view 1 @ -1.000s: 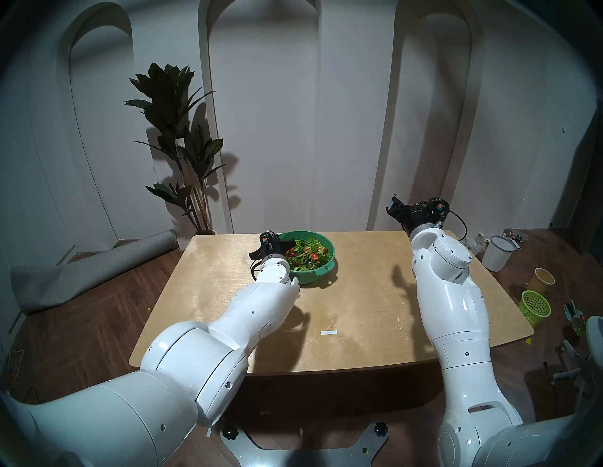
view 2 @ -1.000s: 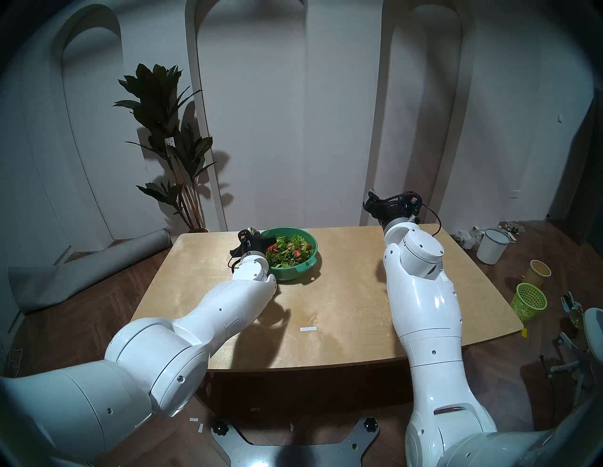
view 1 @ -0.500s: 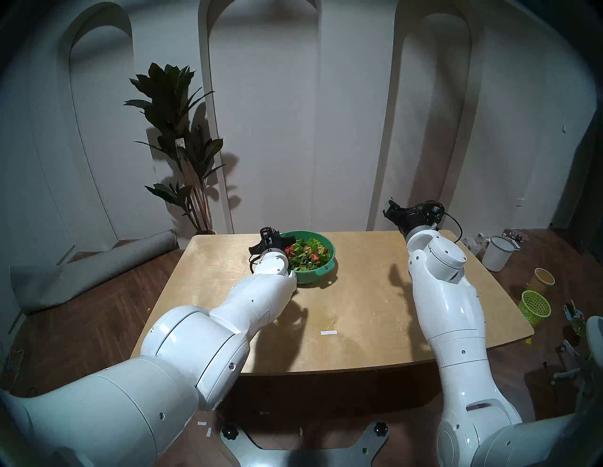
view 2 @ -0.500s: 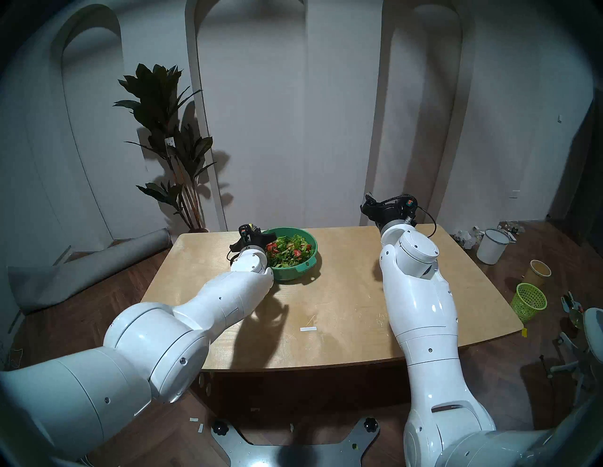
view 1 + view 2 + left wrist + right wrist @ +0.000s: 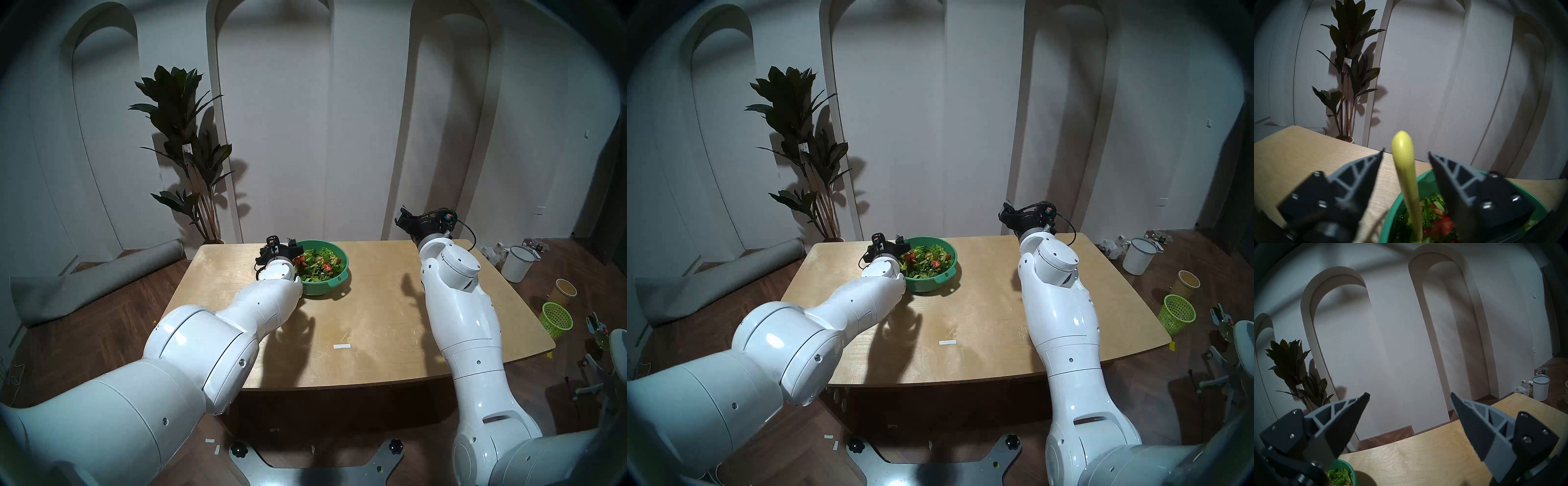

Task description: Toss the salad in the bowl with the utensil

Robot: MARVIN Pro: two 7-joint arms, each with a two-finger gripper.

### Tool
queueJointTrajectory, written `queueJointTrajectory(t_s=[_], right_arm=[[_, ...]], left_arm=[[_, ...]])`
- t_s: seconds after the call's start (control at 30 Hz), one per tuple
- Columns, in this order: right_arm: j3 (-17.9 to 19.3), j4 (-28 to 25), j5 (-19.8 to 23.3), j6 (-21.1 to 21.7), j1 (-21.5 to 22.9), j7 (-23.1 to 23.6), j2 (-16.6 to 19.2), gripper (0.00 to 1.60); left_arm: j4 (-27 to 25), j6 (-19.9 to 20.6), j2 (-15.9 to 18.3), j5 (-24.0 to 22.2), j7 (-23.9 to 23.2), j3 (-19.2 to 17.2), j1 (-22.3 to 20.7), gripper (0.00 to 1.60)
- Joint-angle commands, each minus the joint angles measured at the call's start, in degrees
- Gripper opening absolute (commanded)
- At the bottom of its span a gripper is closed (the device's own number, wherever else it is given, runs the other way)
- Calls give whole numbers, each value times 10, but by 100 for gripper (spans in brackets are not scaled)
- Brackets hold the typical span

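- You have the bowl (image 5: 325, 268) standing on the table (image 5: 373, 305), toward its far edge and left of the middle; its teal rim is thick, and a small looped tab sticks out of the near right side.
- The salad (image 5: 317, 264) fills the bowl: chopped green leaves with red tomato pieces and a few pale bits mixed through.
- Your left gripper (image 5: 1405, 153) sits low at the bowl's left rim, pointing roughly level toward the far wall.
- In the left wrist view its two dark fingers (image 5: 1362, 171) stand apart with the utensil (image 5: 1405, 162) rising between them. There is a clear gap on each side of the yellow-green handle, so neither finger touches it.
- The utensil's lower end goes down into the salad. Its rounded top pokes up just past the fingertips, and the handle leans a little toward the bowl's left wall. You cannot pick it out in the head views, where the gripper hides it.
- Your right gripper (image 5: 1410, 396) hangs in the air above the table's far right part, well apart from the bowl and higher than the left one. Its jaws are spread wide with nothing between them.
- In the right wrist view you can see only a sliver of the bowl and its greens at the bottom left corner.
- A small white strip (image 5: 341, 346) lies on the table nearer its front edge, about mid-width.
- Off the table, a potted plant (image 5: 190, 152) stands by the wall past the far left corner, and a lime-green mesh basket (image 5: 556, 319) sits on the floor off the right edge.
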Motion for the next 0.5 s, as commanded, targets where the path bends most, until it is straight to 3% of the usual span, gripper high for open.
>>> queueJointTrajectory(t_s=[0.0,0.47], right_arm=[[1,-3,-1,-9,17,-1,-1,160],[-1,11,-1,-14,22,2,1,160]], left_arm=[[-1,-7,6,4,-12,2,-39,156],[11,-24,20,8,-15,1,-47,160]])
